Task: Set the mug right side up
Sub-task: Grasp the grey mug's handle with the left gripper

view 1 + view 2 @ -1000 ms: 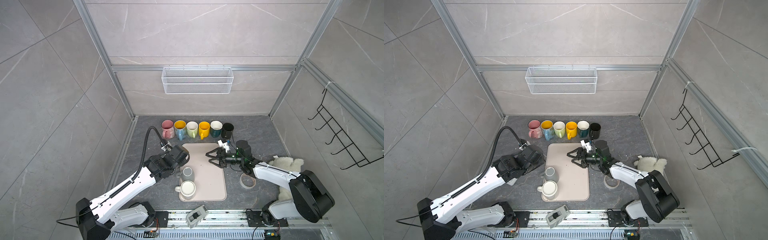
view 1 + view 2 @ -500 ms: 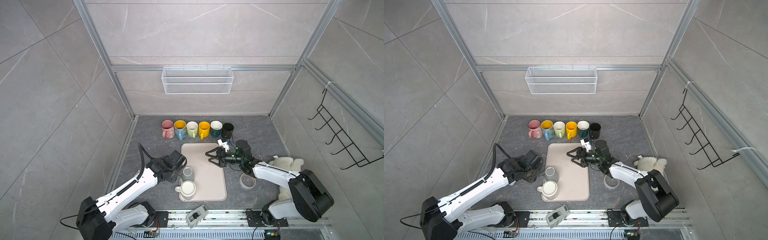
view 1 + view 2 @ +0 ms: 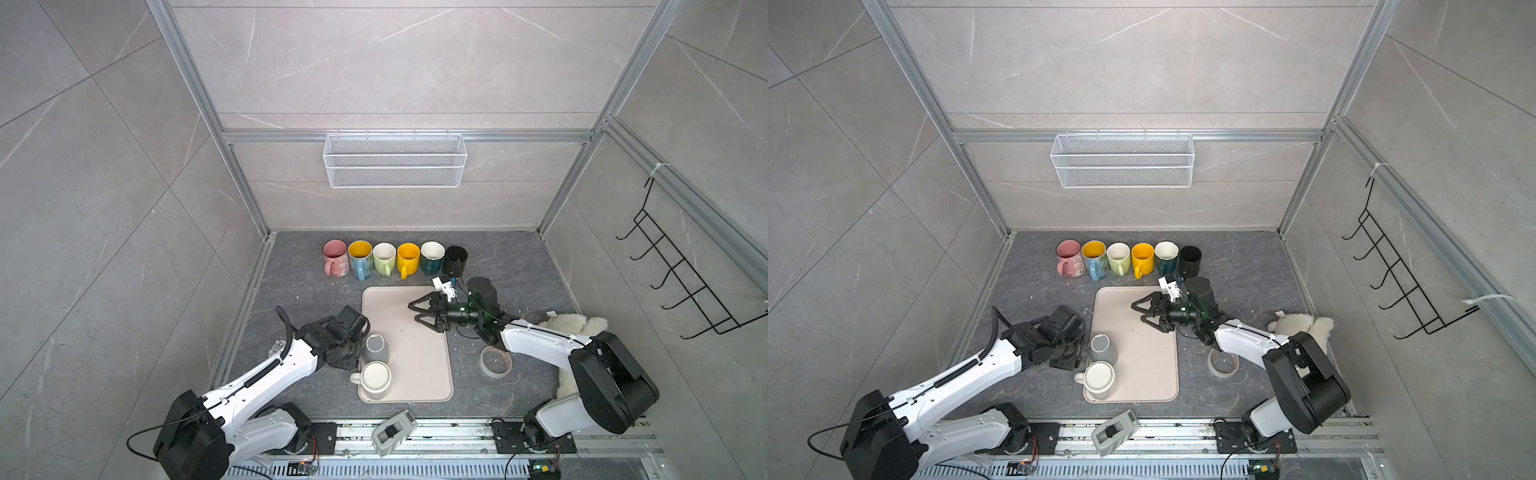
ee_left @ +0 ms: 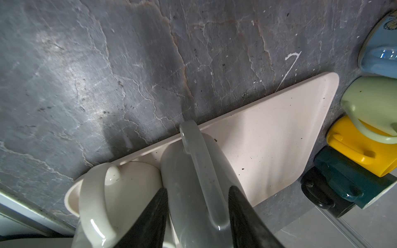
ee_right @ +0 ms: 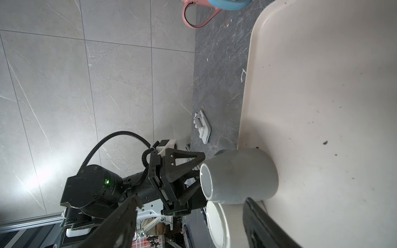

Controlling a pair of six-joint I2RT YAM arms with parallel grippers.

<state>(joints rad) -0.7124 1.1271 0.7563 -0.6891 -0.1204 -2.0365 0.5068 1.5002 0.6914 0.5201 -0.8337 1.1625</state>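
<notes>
A grey mug stands on the beige tray near its left edge, and its upward end looks like a flat base. A cream mug touches its near side. My left gripper is low at the grey mug's left side. It is open, one finger on each side of the handle and the tips close to the body. My right gripper hangs open and empty over the tray's far half, facing the grey mug.
Several coloured mugs line the back of the floor behind the tray. A tape roll and a white plush toy lie on the right. A wire basket hangs on the back wall. A small white clip lies left of the tray.
My left arm has dropped lower and brought its gripper in against the grey mug's left side. The mugs and the right arm have stayed put.
</notes>
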